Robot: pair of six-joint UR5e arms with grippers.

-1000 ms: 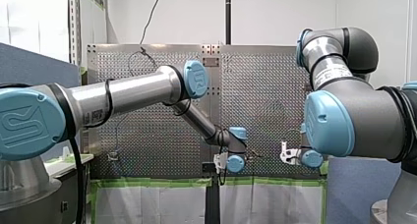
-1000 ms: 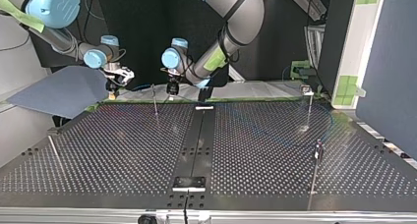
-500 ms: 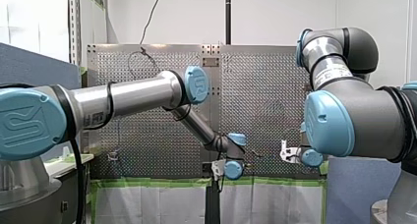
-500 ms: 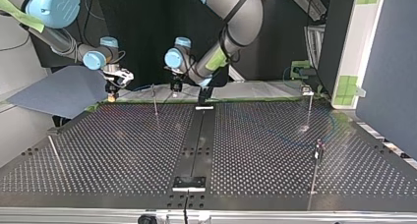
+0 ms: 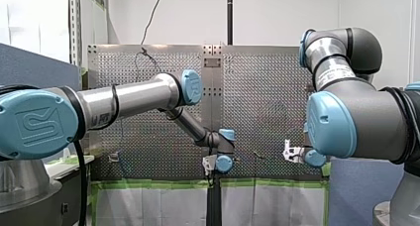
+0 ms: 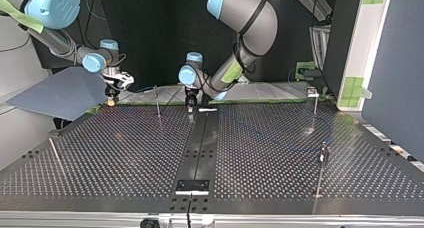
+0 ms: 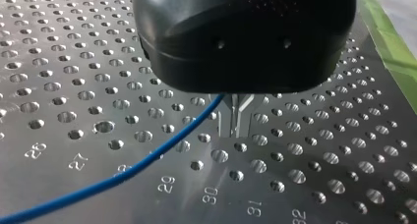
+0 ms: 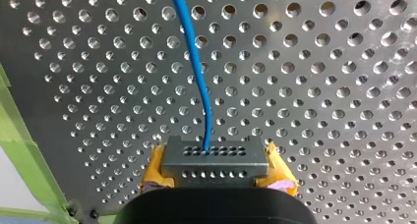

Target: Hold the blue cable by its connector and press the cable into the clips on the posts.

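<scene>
**Yellow-padded right gripper [image 8: 214,151] clenched on the grey block connector [image 8: 214,161], both arms at the far edge of the perforated metal desk [image 6: 280,153]**

In the top view the desk fills the lower two thirds of the frame. Its open perforated surface runs from the far edge down to the near rim and is split by a dark central strip [image 6: 201,143]. My left arm [image 6: 250,23] drops in from the upper centre-right and my right arm [image 6: 55,8] from the upper left. Both reach down to the desk's far edge, well apart from each other.

The black left gripper [image 6: 190,100] hangs just over the upper end of the dark strip. Whether it grasps anything I cannot tell. The right gripper sits in the upper left of the frame, near the far corner of the desk.

Thin upright metal posts [image 6: 318,180] stand well apart: one between the two grippers, one at the upper right, one at the lower right.

In the right wrist view the connector is seated between the yellow pads [image 8: 156,170], one on each side. The thin blue cable [image 8: 196,62] leaves its front face and runs ahead over the holes. A green tape edge [image 8: 22,150] marks the desk's border just beside the gripper.

In the left wrist view the cable comes out from under the gripper housing and trails away close above the numbered holes.
</scene>
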